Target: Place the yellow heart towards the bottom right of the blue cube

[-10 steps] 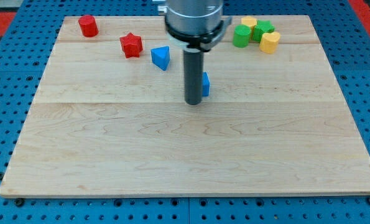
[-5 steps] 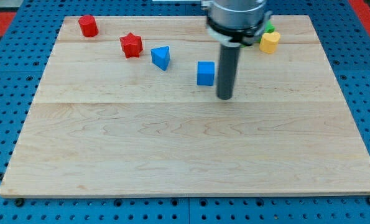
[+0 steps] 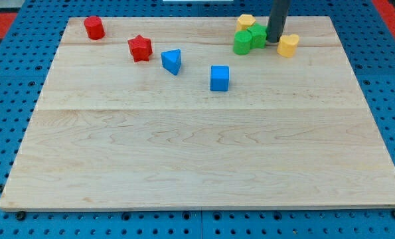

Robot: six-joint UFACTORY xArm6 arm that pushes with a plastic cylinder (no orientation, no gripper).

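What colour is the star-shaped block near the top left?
Red: the star shows clearly in the camera view.

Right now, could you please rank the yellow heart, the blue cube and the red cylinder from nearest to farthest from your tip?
From my tip:
1. Yellow heart, just to its right.
2. Blue cube, lower left, mid-board.
3. Red cylinder, far left, at the view's top.

What we cannot make out near the view's top right

Our rod is cut off by the view's top edge, so only its lower length shows, down to my tip (image 3: 274,42). It covers one side of a green block (image 3: 257,36) whose shape we cannot tell. The yellow block (image 3: 245,22) behind is partly hidden by the green ones, and the yellow heart (image 3: 288,45) is too small to read clearly as a heart.
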